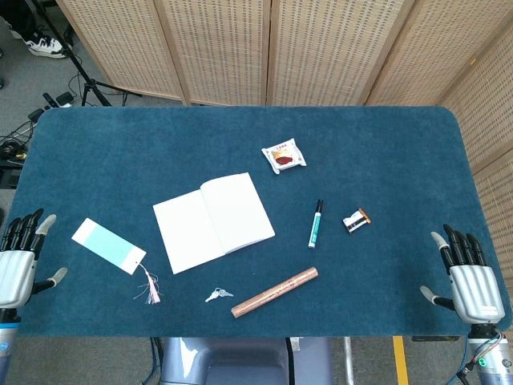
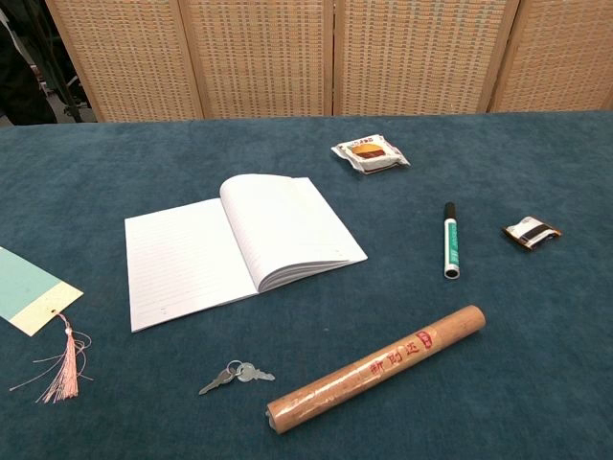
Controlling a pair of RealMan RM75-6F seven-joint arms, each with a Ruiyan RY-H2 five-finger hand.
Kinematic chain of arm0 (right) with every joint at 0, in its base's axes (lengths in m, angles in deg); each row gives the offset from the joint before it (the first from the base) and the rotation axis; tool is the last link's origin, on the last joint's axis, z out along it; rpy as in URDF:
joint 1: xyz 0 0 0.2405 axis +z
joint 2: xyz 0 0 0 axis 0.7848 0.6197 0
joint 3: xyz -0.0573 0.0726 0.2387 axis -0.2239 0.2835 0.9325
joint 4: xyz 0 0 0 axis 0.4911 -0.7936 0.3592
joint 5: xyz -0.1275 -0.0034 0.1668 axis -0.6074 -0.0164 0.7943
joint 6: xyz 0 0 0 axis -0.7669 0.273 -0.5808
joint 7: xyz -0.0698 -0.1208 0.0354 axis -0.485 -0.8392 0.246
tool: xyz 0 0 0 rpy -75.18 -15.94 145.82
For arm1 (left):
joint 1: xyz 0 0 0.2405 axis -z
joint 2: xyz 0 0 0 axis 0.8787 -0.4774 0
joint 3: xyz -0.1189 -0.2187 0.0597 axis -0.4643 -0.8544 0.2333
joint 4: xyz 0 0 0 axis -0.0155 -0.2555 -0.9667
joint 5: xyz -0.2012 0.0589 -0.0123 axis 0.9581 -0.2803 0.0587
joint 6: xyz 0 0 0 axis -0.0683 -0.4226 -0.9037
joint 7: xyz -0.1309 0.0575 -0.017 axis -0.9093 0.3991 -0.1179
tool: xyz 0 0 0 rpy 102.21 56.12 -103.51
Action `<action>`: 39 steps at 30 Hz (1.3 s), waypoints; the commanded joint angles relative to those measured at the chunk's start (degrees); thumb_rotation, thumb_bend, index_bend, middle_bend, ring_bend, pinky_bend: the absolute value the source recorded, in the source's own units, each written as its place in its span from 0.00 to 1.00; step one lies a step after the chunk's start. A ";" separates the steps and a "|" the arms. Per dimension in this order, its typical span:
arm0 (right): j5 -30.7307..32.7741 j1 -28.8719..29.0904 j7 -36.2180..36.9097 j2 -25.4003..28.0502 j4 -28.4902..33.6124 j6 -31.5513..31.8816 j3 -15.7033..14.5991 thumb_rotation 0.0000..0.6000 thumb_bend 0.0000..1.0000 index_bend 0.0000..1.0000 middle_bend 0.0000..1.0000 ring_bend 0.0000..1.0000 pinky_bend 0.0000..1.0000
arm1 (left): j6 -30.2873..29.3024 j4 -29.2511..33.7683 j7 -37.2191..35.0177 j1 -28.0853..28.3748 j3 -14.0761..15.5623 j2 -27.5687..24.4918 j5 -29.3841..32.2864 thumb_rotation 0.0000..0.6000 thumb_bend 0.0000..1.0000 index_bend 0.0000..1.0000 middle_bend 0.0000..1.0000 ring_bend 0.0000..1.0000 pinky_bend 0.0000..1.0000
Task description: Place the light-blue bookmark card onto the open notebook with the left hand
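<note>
Blue-felt surface: bookmark card lies untouched left of my open notebook; left robot hand spread, empty, nothing done.

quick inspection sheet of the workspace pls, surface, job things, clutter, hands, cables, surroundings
surface: table, blue cloth, flat.
job's things: bookmark, light blue with pink tassel, left of the notebook, apart from it; notebook open, pages bare.
clutter: snack pack, marker, small wrapped snack, tube, keys.
hands: left hand and right hand at the table's near corners, fingers apart, holding nothing.
cables: some on the floor, far left.
surroundings: woven screens behind; stand legs.
</note>
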 commanded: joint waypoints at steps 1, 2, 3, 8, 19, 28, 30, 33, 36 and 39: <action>-0.11 -0.10 0.13 0.10 0.02 0.13 -0.08 1.00 0.16 0.07 0.00 0.00 0.00 | -0.12 0.24 0.15 0.05 -0.02 -0.05 -0.18 1.00 0.16 0.11 0.00 0.00 0.00; -0.18 -0.15 0.21 0.14 0.02 0.22 -0.12 1.00 0.16 0.07 0.00 0.00 0.00 | -0.14 0.33 0.23 0.08 -0.02 -0.06 -0.25 1.00 0.16 0.11 0.00 0.00 0.00; -0.21 -0.24 0.30 0.19 0.02 0.33 -0.16 1.00 0.16 0.07 0.00 0.00 0.00 | -0.09 0.42 0.33 0.13 0.00 -0.06 -0.31 1.00 0.16 0.11 0.00 0.00 0.00; -0.34 -0.58 0.99 0.39 -0.05 0.89 -0.21 1.00 0.16 0.07 0.00 0.00 0.00 | 0.22 0.40 0.86 0.36 0.17 0.21 -0.53 1.00 0.16 0.11 0.00 0.00 0.00; -0.86 -0.59 0.32 0.29 0.31 0.97 -0.43 1.00 0.16 0.07 0.00 0.00 0.00 | 0.07 0.01 0.70 0.34 0.15 0.27 -0.46 1.00 0.16 0.11 0.00 0.00 0.00; -1.17 -0.54 -0.01 0.16 0.21 0.74 -0.68 1.00 0.16 0.07 0.00 0.00 0.00 | -0.15 0.48 1.64 0.29 0.38 0.32 -0.80 1.00 0.16 0.11 0.00 0.00 0.00; -1.37 -0.52 -0.09 0.15 0.27 0.75 -0.76 1.00 0.16 0.07 0.00 0.00 0.00 | -0.14 0.58 1.66 0.26 0.42 0.23 -0.78 1.00 0.16 0.11 0.00 0.00 0.00; -1.42 -0.54 -0.28 0.08 0.27 0.69 -0.86 1.00 0.16 0.07 0.00 0.00 0.00 | -0.21 0.55 1.59 0.24 0.46 0.19 -0.86 1.00 0.16 0.11 0.00 0.00 0.00; -1.51 -0.51 -0.51 -0.02 0.26 0.68 -0.88 1.00 0.16 0.07 0.00 0.00 0.00 | -0.33 0.43 1.55 0.23 0.42 0.21 -0.89 1.00 0.16 0.11 0.00 0.00 0.00; -1.42 -0.44 -0.71 -0.09 0.26 0.47 -0.89 1.00 0.16 0.07 0.00 0.00 0.00 | -0.26 0.40 1.85 0.30 0.30 0.26 -0.73 1.00 0.16 0.11 0.00 0.00 0.00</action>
